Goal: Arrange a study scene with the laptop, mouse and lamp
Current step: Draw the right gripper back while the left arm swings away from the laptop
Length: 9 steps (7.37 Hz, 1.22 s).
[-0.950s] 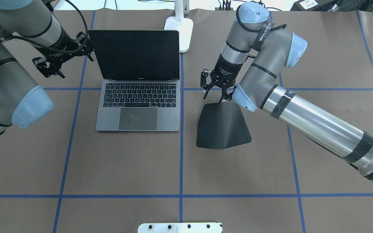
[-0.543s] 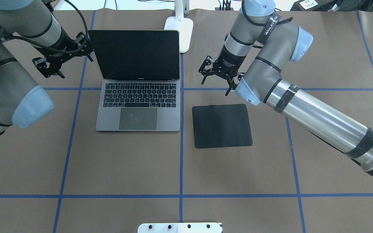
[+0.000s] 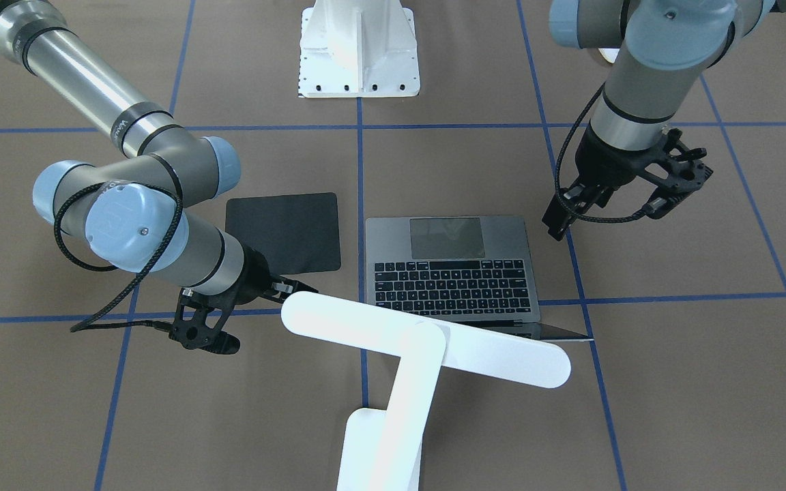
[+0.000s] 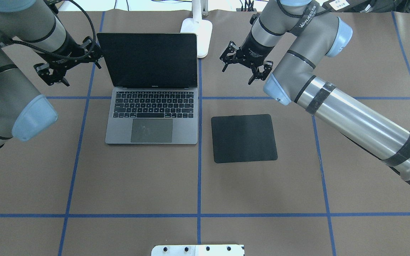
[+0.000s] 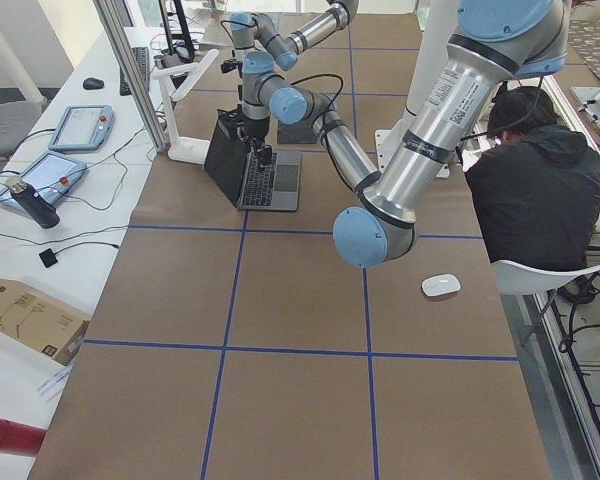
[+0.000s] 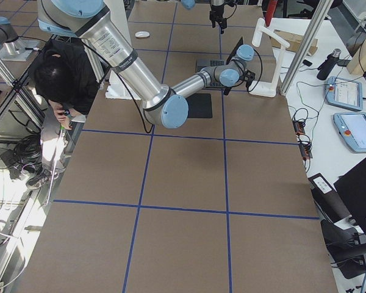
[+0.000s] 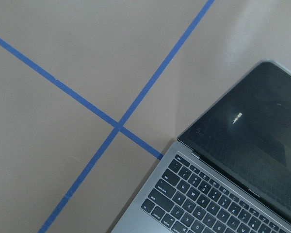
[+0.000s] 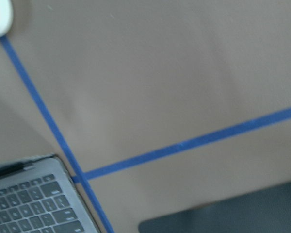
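Note:
The grey laptop (image 4: pixel 151 106) stands open with a dark screen, left of the table's middle. Behind it stands the white lamp (image 4: pixel 198 30), and its bar head (image 3: pixel 427 337) hangs over the laptop's back edge. The white mouse (image 5: pixel 441 285) lies alone on the table, far from the laptop toward the left end. My left gripper (image 4: pixel 53 75) hovers open and empty beside the screen's left edge. My right gripper (image 4: pixel 238 75) is open and empty in the air, behind the mat and right of the lamp base.
A flat black mat (image 4: pixel 244 138) lies right of the laptop. A white bolted pedestal (image 3: pixel 359 48) sits at the table's near edge. A person in dark clothes (image 5: pixel 540 180) sits bent over beside the table. Tablets and cables lie on a side bench (image 5: pixel 50 170).
My right gripper let go of the mat's raised far edge, and the mat dropped flat. The gripper then rose and drew back toward the lamp. The left arm barely moved.

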Tool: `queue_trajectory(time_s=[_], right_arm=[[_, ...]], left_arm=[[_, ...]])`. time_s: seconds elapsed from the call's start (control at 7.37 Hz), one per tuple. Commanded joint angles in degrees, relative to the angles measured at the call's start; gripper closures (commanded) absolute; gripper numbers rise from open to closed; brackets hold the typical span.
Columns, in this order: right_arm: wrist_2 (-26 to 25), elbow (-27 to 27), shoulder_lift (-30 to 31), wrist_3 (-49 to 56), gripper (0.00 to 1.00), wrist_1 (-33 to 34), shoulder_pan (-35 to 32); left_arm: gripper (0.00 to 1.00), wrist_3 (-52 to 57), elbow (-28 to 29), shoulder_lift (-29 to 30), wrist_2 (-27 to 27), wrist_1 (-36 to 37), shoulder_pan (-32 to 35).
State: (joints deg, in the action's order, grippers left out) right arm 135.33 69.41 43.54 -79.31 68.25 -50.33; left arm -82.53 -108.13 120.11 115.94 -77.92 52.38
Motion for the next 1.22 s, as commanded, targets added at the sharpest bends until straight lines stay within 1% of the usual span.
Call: queue_trajectory(time_s=[0.0, 0.14, 0.27, 0.41, 0.54, 0.68, 0.81, 1.09], right_arm=[[-0.42, 4.91, 4.59, 2.3, 0.01, -0.31, -2.83], [-0.42, 5.9, 5.75, 2.49, 0.01, -0.23, -3.45], [-0.59, 6.69, 7.33, 2.49, 0.01, -0.23, -3.54], [-0.94, 8.01, 9.35, 2.84, 0.01, -0.66, -3.89], [-1.99, 8.89, 10.59, 3.1, 0.01, -0.93, -3.98], [-3.83, 9.25, 11.47, 3.11, 0.01, -0.93, -3.98], [-4.19, 9.95, 12.09, 3.28, 0.01, -0.76, -4.16], [-4.2, 11.0, 12.71, 3.37, 0.01, -0.75, -4.16]], left_arm=[[0.0, 5.51, -3.38, -4.95, 0.08, -1.08, 0.17], [0.0, 8.76, -7.58, -10.89, 0.08, -2.22, 0.09], [0.0, 10.27, -10.23, -18.0, 0.17, -7.54, -0.09], [0.0, 8.8, -11.48, -25.47, 0.08, -15.77, -0.78], [0.0, 2.78, -11.66, -32.68, -0.53, -24.64, -3.66], [0.0, 0.2, -12.36, -38.93, -5.23, -30.56, -9.17], [0.0, -2.7, -13.24, -44.12, -6.41, -34.71, -13.32], [0.0, -2.9, -14.57, -54.5, -6.08, -42.97, -18.86]])
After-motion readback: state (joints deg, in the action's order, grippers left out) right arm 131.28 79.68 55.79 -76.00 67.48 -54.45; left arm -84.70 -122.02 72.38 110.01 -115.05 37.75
